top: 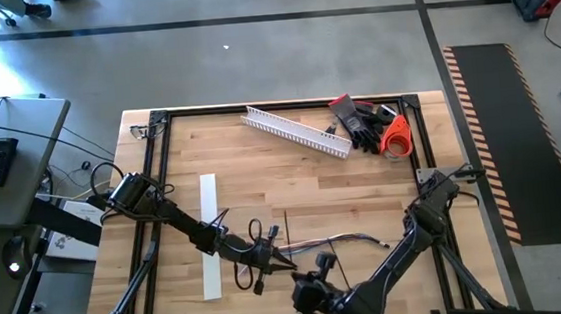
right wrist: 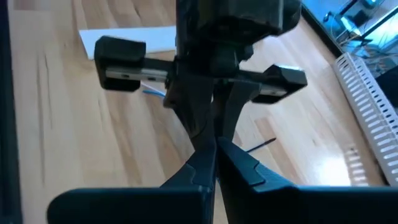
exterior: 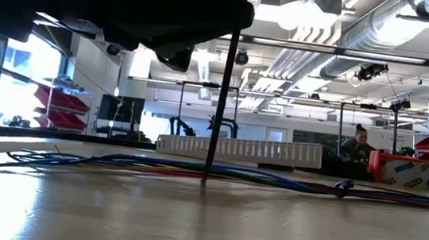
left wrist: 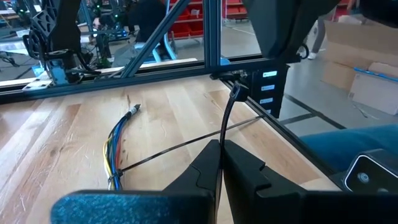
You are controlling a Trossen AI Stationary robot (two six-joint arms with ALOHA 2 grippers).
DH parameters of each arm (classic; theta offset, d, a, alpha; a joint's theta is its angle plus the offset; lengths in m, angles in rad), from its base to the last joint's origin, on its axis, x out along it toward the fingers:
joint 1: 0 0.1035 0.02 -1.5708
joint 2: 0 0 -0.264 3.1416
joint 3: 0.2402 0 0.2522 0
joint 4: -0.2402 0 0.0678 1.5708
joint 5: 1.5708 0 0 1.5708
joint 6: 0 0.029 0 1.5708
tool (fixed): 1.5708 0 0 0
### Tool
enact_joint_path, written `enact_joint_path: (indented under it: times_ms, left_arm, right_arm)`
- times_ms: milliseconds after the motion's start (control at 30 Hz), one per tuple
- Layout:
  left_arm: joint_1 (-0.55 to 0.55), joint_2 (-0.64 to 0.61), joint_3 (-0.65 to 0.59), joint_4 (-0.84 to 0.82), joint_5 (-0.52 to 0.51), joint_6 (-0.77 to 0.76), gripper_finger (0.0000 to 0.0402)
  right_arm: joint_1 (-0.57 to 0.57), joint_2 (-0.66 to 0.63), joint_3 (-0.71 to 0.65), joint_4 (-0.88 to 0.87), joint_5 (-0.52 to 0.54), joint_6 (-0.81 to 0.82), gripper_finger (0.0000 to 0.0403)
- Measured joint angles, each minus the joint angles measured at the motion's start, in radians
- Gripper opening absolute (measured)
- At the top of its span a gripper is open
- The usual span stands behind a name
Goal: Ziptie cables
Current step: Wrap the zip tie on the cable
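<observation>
The cables (top: 337, 241) lie as a loose bunch on the wooden table, right of centre near the front; they also show in the left wrist view (left wrist: 117, 146) and low view (exterior: 154, 164). My left gripper (left wrist: 221, 149) is shut on a thin black zip tie (left wrist: 227, 118). A thin black strip also stands upright (exterior: 222, 89) in the low view. My right gripper (right wrist: 215, 149) is shut, slanting down just over the left gripper's fingertips (right wrist: 208, 127); nothing shows between its fingers. My left gripper pinches the black zip tie between its two fingers, the strip coming out at their tips (left wrist: 222, 142). From there it curves upward to a small knob at its free end (left wrist: 236, 92). The fingers lie nearly level above the table. My right gripper: I cannot tell whether it touches the tie.
A flat white strip (top: 209, 233) lies at the left under the left arm. A white slotted channel (top: 297, 131), dark gloves (top: 358, 121) and an orange object (top: 394, 136) sit at the far edge. A black frame rail (left wrist: 186, 65) runs round the table.
</observation>
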Motion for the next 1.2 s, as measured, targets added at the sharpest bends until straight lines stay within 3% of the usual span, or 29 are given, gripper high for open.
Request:
enact_joint_path:
  times_ms: [333, 600, 733, 900, 1200]
  left_arm:
    - [-0.001, 0.0, 0.0, -0.001, 0.0, 0.0, 0.0]
    - [-0.001, 0.0, 0.0, -0.001, 0.002, 0.0, 0.0]
    - [-0.002, 0.0, 0.0, 0.0, 0.002, 0.0, 0.0]
    - [-0.005, 0.0, 0.0, 0.0, 0.002, 0.0, 0.0]
    - [-0.006, 0.0, 0.0, -0.01, 0.002, -0.01, 0.0]
  right_arm:
    - [-0.033, 0.001, -0.002, -0.015, -0.104, 0.013, 0.0]
    - [-0.013, -0.012, 0.001, -0.03, -0.047, 0.016, 0.0]
    - [-0.026, -0.012, -0.023, -0.034, -0.135, 0.045, 0.0]
    - [-0.037, -0.012, -0.053, -0.018, -0.167, 0.038, 0.0]
    - [-0.013, -0.012, -0.01, -0.142, -0.098, 0.046, 0.0]
